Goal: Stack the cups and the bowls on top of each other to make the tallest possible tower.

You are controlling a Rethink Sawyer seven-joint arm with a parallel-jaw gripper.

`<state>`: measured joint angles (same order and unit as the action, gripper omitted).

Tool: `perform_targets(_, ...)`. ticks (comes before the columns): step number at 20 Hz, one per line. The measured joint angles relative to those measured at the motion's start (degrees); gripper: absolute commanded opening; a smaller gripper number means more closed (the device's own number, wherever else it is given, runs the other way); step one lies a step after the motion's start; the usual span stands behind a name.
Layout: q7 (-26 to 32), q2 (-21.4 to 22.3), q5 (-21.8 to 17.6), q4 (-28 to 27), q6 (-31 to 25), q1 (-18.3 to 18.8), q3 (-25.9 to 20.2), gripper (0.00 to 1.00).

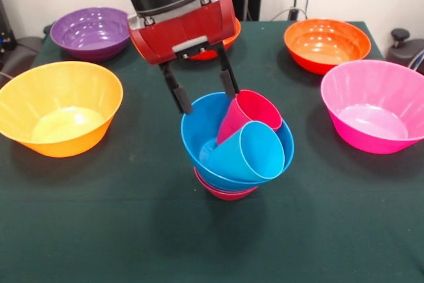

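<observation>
Hovering just behind the blue bowl (199, 138), the pincer (207, 95) has its two black fingers spread apart and grips nothing; one finger tip sits over the bowl's back rim, the other touches or nearly touches the red cup (252, 114). That blue bowl is the landmark: it rests on a small red bowl (225, 192) at the middle of the dark green counter (132, 230), and inside it both cups lie tilted on their sides, the red one leaning behind the light blue cup (252, 152), whose mouth faces forward.

Around the blue bowl, well apart from it, stand the yellow-orange bowl (58, 107) on the picture's left, the pink bowl (374, 105) on the right, and farther back a purple bowl (91, 31) and an orange bowl (326, 44); another orange one peeks from behind the robot's wrist.

As I judge it, the risk lies in those slanted cups. A finger pressing on the red cup's rim could roll it, push the blue cup out, or tip the short pile off its narrow red base. Closing on a tilted wall may also let the smooth plastic slip.
</observation>
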<state>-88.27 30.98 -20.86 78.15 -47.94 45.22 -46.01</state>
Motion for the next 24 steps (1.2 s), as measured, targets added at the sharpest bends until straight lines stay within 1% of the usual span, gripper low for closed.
perform_targets(4, 0.00, 1.61, 0.49, -0.03, -0.89, 0.00, 0.16, 1.00)
perform_targets(8, 0.00, 2.16, 0.75, -0.84, -2.10, -0.21, 0.25, 1.00)
perform_targets(11, 0.00, 1.78, 0.74, -2.09, -3.05, -0.45, 0.34, 1.00)
perform_targets(18, 0.00, 0.41, 0.74, -4.38, -3.18, -0.77, 0.48, 1.00)
perform_targets(24, 0.00, -1.35, 0.61, -5.26, -3.18, -0.79, 0.63, 1.00)
